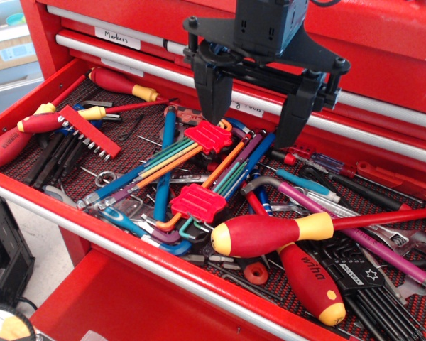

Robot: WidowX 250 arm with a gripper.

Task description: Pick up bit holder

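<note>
The bit holder [91, 132] is a long narrow red strip with a row of short silver bits along its lower edge. It lies slanted at the left of the open drawer [28, 106], on top of black hex keys. My gripper [254, 124] hangs above the drawer's middle, well to the right of the bit holder. Its two black fingers [213, 96] are spread apart and hold nothing. Below them sits a red clip of coloured hex keys [208, 135].
Red-and-yellow screwdrivers lie at the back left [121, 84], far left [25, 131] and front right [270, 233]. A second hex-key clip [197, 202] lies mid-drawer. Wrenches, black hex keys [369, 284] and pliers crowd the right side. Closed drawers [128, 39] rise behind.
</note>
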